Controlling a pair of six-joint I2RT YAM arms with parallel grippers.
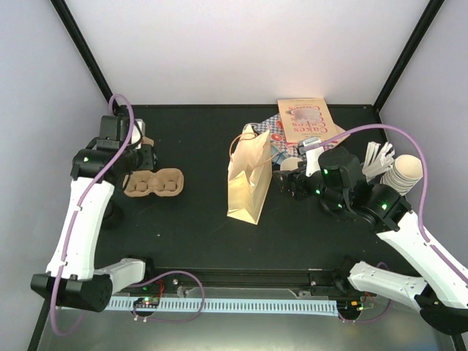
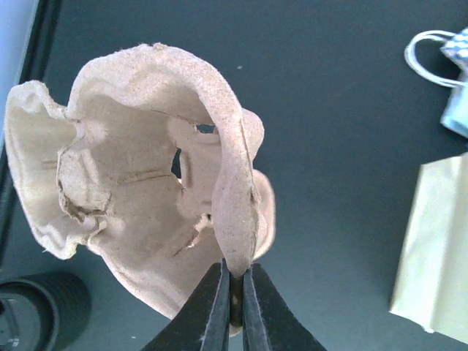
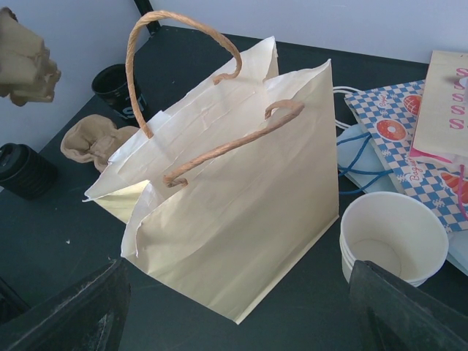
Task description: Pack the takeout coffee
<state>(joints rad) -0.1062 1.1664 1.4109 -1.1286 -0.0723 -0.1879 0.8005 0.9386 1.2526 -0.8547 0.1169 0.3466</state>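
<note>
far left, near edge: dark ribbed round thing on the desk, just beside the left arm. Could be a lid stack or a lidded cup, cannot tell.
left end effector: pinched fully closed on the outer rim of a brown moulded cup carrier. The carrier looks lifted off the desk.
left, further back: black cup-shaped thing and a second carrier lying on the desk, left of the bag.
takeout coffee: no cream cup with a black lid shows clearly in any view. If it is here, my guess is among those dark things on the left, dim or partly hidden.
handling (judgement): light. The thin paper wall dents under squeeze, the lid can pop, the liquid sloshes. Take it round the mid-wall below the lid rim, grip gently, keep it upright.
paper bag: centre, upright, mouth open. The twisted handles arch over the opening and are a likely snag on entry. The bag is light and may tip or slide.
right end effector: jaws wide apart, empty, just right of the bag.
right clutter: lidless cream cups nested near the bag, printed bags beyond, another cup stack further right. Decoys, not the target.
</note>
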